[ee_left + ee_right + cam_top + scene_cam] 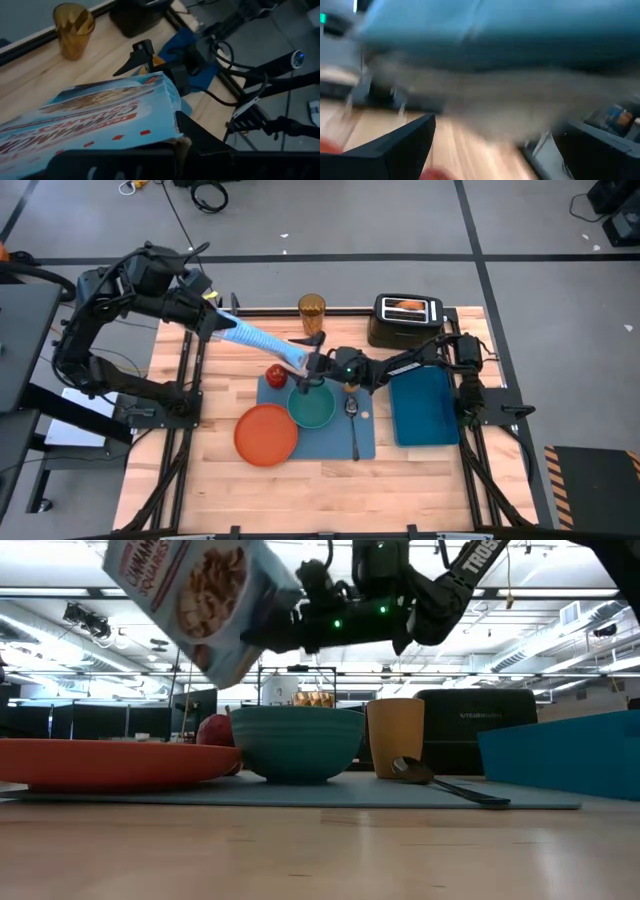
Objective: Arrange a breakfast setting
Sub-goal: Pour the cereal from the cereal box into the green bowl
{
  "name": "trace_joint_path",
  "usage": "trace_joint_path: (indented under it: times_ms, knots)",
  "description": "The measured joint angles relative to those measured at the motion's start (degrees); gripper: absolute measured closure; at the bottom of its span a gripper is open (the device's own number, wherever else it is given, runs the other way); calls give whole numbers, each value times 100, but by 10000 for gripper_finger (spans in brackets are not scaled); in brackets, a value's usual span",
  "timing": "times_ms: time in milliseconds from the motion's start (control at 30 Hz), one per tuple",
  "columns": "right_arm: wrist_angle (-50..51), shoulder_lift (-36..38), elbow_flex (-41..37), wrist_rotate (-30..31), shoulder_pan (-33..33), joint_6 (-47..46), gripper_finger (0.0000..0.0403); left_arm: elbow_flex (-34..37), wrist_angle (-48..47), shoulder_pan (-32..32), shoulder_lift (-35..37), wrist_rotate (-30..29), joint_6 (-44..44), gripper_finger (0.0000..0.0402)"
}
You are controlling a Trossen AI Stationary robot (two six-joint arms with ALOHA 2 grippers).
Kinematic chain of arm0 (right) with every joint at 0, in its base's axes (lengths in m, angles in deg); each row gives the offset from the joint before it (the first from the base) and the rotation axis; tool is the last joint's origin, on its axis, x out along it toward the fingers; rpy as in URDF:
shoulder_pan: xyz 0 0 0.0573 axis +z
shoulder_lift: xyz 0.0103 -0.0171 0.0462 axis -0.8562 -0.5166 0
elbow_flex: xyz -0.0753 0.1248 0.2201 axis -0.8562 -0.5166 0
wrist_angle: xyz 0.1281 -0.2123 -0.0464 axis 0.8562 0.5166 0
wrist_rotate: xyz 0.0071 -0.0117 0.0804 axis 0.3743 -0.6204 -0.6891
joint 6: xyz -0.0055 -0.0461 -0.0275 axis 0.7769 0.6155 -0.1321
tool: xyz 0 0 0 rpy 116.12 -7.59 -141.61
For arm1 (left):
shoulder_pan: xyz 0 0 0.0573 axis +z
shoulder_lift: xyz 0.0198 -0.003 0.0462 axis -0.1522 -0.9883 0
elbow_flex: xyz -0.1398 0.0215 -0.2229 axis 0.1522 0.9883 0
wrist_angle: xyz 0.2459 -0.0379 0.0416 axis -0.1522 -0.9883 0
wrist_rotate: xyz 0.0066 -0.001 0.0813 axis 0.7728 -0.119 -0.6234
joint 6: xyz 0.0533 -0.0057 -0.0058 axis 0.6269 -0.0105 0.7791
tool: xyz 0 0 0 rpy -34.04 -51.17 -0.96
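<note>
My left gripper [215, 323] is shut on the blue cereal box [262, 342], which is held in the air, slanting over the red apple [276, 374] and the teal bowl [312, 408]. My right gripper [312, 366] is open at the box's free end [169, 95], with one finger [134, 57] beside it. The bowl, the orange plate [266, 434] and the metal spoon [353, 420] rest on the blue placemat [368, 448]. The orange cup [312, 311] stands behind them on the table. Toast [405, 306] sticks out of the black toaster [408, 326]. My left gripper holds the box by the end nearest the left arm [150, 142]. One dark finger [200, 135] lies against the box's side and the other is hidden by the box. The box is lifted clear and tilted [195, 600]. I cannot tell whether my right gripper touches the box.
A blue bin [424, 408] sits at the table's right, next to the placemat. The toaster stands at the back edge, right of centre. Bare wood lies along the near edge and at the left of the plate.
</note>
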Motion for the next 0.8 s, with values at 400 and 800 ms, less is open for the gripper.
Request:
trace_joint_path:
  times_ms: [400, 800]
  knots:
    - [-1509, 18, 4, -214, -24, -296, 43, 2, 625, 1, -2, 245, 37, 396]
    - [-1945, 27, 4, -17, -12, -115, 204, 2, 1151, 3, -4, 411, 308, 387]
